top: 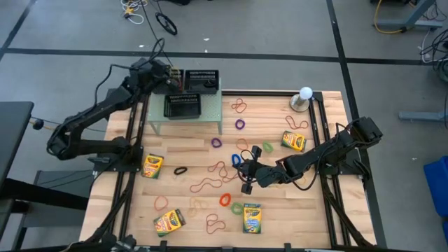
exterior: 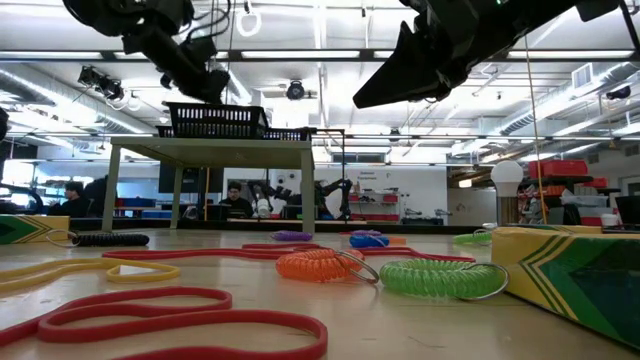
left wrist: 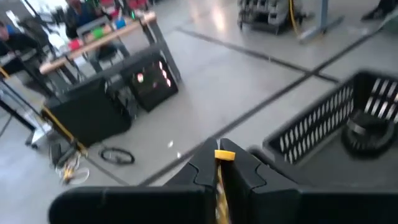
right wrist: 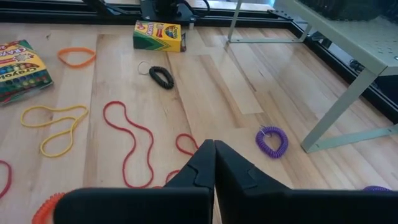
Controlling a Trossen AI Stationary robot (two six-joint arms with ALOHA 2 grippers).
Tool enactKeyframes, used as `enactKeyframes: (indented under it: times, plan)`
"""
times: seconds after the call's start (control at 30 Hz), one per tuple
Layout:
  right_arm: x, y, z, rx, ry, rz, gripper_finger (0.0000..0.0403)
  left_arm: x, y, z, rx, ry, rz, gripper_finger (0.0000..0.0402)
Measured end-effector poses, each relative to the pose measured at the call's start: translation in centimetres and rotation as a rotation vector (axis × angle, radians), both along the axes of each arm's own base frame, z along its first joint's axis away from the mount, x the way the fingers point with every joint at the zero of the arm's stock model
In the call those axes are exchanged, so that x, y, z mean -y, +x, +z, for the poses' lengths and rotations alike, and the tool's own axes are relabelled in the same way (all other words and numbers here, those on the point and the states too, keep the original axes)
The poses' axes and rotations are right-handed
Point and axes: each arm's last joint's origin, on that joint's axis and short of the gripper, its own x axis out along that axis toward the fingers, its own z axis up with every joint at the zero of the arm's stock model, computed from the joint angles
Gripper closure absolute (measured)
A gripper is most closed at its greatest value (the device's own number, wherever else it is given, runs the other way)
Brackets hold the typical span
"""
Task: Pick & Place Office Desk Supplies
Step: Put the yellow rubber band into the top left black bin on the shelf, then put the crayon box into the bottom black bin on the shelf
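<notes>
My left gripper (top: 172, 75) is at the table's far left, beside the black mesh trays (top: 201, 79) (top: 183, 106) on the pale green shelf (top: 186, 120). It is shut on a thin yellow band (left wrist: 224, 155). One tray (left wrist: 348, 124) holds a black coil (left wrist: 367, 134). My right gripper (top: 246, 184) hangs shut above the table's middle, with nothing between its fingers (right wrist: 214, 147). Rubber bands, coils and crayon boxes (top: 152, 165) (top: 294, 141) lie flat on the wood. My left gripper pinches the yellow band between its two fingers. A short yellow end (left wrist: 225, 155) sticks out at the fingertips, and a strip of it runs back between them. The fingers point nearly level toward the table's far side, beside the tray. The band is lifted clear.
A white ball on a stand (top: 306, 94) is at the far right. Red bands (right wrist: 130, 143), a black coil (right wrist: 162, 76) and a purple coil (right wrist: 272, 140) lie below my right gripper, near a shelf leg (right wrist: 339, 106). More crayon boxes (top: 169, 220) (top: 251, 217) sit near the front edge.
</notes>
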Motion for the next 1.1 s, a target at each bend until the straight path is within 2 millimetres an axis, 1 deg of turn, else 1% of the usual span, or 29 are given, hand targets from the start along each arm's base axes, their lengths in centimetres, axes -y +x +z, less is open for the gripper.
enactKeyframes:
  times: [0.2, 0.33, 0.47, 0.6, 0.77, 0.87, 0.97, 1.03, 1.1]
  plan:
    - [0.0, 0.0, 0.0, 0.000, 0.000, 0.000, 0.0388, 0.2, 0.0, -0.6, -0.040, -0.050, 0.018, 0.0333]
    - [0.0, 0.0, 0.0, 0.000, 0.000, 0.000, 0.0393, 0.4, -0.1, -0.6, -0.080, -0.035, 0.094, 0.0298]
    - [0.0, 0.0, 0.0, 0.001, 0.003, -0.001, 0.0394, 0.9, -0.8, 0.0, -0.097, -0.003, 0.154, 0.0268]
    - [0.0, 0.0, 0.1, 0.007, 0.006, -0.001, 0.0389, 1.8, -1.2, 0.4, -0.092, 0.001, 0.142, 0.0239]
    - [0.0, 0.0, 0.1, 0.008, 0.007, -0.002, 0.0388, 2.8, -2.2, 0.7, -0.100, -0.022, 0.146, 0.0205]
    - [0.1, 0.1, 0.1, 0.010, 0.012, -0.008, 0.0388, 3.4, -2.7, 0.8, -0.098, -0.039, 0.149, 0.0197]
    - [0.2, 0.1, 0.1, 0.010, 0.012, -0.011, 0.0388, 4.1, -3.3, 1.3, -0.083, -0.032, 0.140, 0.0199]
    - [0.3, 0.2, 0.1, 0.010, 0.013, -0.014, 0.0387, 4.8, -3.8, 2.1, -0.059, -0.051, 0.101, 0.0205]
    - [0.3, 0.2, 0.1, 0.005, 0.011, -0.002, 0.0387, 5.7, -4.2, 3.5, 0.005, -0.074, 0.044, 0.0214]
